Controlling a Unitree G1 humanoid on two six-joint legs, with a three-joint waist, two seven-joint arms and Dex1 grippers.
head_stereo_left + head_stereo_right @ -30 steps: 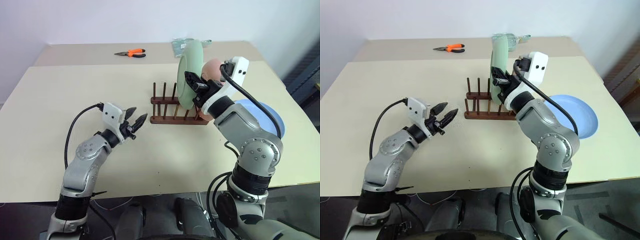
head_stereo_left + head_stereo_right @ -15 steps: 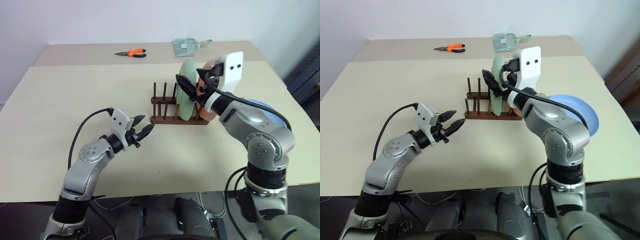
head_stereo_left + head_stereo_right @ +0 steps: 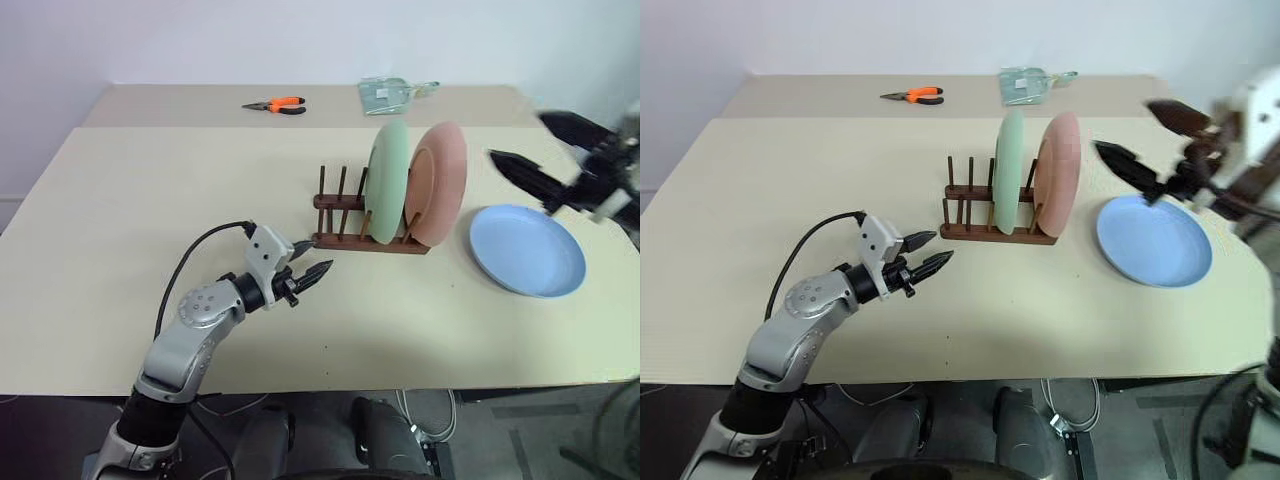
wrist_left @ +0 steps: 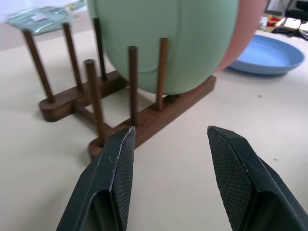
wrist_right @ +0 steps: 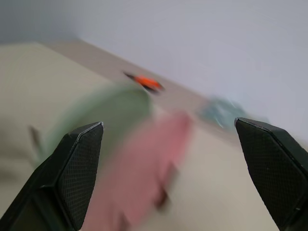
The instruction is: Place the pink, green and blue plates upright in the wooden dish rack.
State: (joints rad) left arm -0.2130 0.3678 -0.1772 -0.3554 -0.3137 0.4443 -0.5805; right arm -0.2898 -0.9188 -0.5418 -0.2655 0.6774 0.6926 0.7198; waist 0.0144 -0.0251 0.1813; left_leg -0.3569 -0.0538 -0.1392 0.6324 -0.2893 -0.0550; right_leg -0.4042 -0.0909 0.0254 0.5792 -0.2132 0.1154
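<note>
Green plate [image 3: 386,180] and pink plate [image 3: 438,184] stand upright in the wooden rack [image 3: 340,239], blue plate [image 3: 527,249] flat beside it, right gripper [image 3: 545,150] jaws wide, left gripper [image 3: 309,260] jaws parted, empty

Right end effector [image 3: 545,150]: motion-blurred, its arm cut off by the picture's edge in the head views. Right wrist view: green plate [image 5: 103,113], pink plate [image 5: 149,168] and orange-handled pliers [image 5: 147,82] reduced to smears. Pink plate partly hidden behind the green plate [image 3: 387,182]. Clear packet [image 3: 392,92] at the table's [image 3: 150,200] far end: contents too small to tell.
</note>
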